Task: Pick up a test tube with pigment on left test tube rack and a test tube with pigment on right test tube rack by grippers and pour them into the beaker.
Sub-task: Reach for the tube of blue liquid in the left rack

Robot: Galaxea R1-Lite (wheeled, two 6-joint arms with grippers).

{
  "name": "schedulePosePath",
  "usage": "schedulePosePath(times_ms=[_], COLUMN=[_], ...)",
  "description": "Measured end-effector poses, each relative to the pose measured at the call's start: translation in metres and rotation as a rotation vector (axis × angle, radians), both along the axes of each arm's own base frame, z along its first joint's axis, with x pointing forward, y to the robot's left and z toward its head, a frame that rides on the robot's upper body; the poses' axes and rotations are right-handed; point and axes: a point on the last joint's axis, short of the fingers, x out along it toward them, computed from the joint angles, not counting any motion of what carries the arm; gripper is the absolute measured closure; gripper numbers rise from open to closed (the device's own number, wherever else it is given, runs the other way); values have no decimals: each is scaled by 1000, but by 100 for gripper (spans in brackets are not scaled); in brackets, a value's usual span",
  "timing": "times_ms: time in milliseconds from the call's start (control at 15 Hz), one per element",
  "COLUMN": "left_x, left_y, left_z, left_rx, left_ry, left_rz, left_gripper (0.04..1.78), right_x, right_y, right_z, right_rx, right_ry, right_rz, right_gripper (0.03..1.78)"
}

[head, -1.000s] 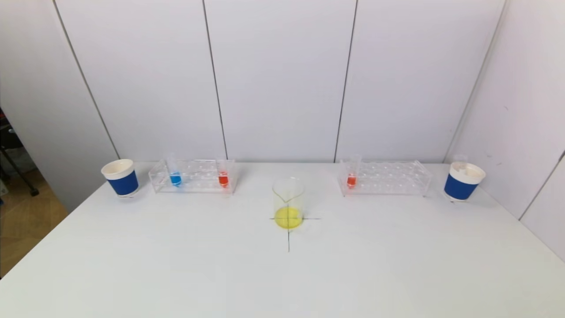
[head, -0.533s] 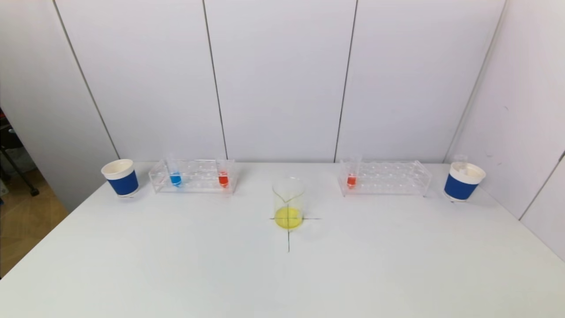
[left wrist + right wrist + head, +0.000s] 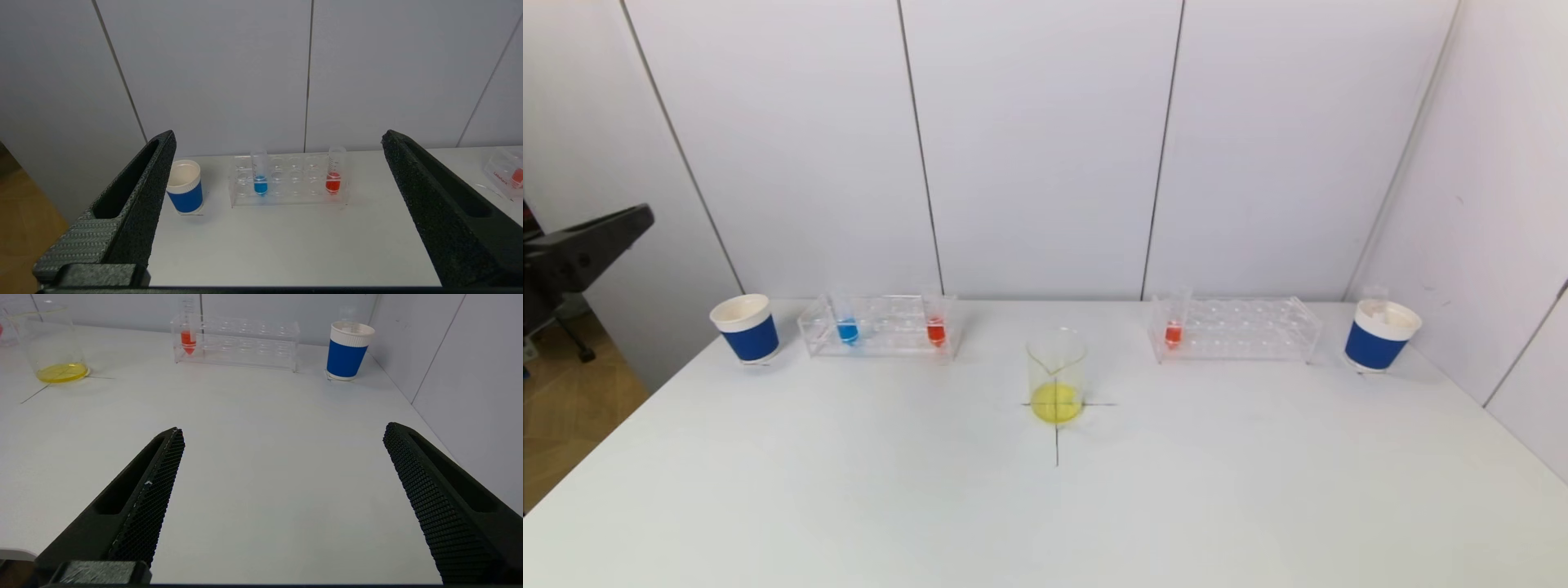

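The left clear rack (image 3: 880, 327) holds a blue-pigment tube (image 3: 847, 329) and a red-pigment tube (image 3: 936, 330); both show in the left wrist view, blue (image 3: 260, 183) and red (image 3: 333, 182). The right clear rack (image 3: 1241, 330) holds one red-pigment tube (image 3: 1173, 332), also in the right wrist view (image 3: 188, 338). The glass beaker (image 3: 1057, 376) with yellow liquid stands mid-table on a drawn cross. My left gripper (image 3: 278, 141) is open and empty, at the far left off the table's edge, one finger (image 3: 588, 241) showing. My right gripper (image 3: 284, 435) is open and empty above the near right table; it is outside the head view.
A blue-and-white paper cup (image 3: 745, 328) stands left of the left rack. Another cup (image 3: 1380, 335) stands right of the right rack near the side wall. White wall panels close the back and right. The table's left edge drops to a wooden floor.
The left gripper's finger has come into the head view at the far left edge. The tubes, racks, beaker and cups have not moved.
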Motion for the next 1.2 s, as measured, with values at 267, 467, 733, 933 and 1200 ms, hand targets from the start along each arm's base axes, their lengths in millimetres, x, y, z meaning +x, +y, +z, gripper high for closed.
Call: schedulePosePath(times_ms=[267, 467, 733, 933, 1200], left_x=[64, 110, 160, 188, 217], left_y=[0, 0, 0, 8, 25], left_z=[-25, -53, -88, -112, -137], left_rx=[-4, -3, 6, 9, 5], left_ry=[59, 86, 40, 54, 92], left_rz=[3, -6, -42, -79, -108], left_gripper=[6, 6, 6, 6, 6], right_x=[0, 0, 0, 0, 0], right_y=[0, 0, 0, 0, 0], right_z=[0, 0, 0, 0, 0], right_rx=[0, 0, 0, 0, 0], right_ry=[0, 0, 0, 0, 0], right_rz=[-1, 0, 0, 0, 0], right_gripper=[4, 4, 4, 4, 4])
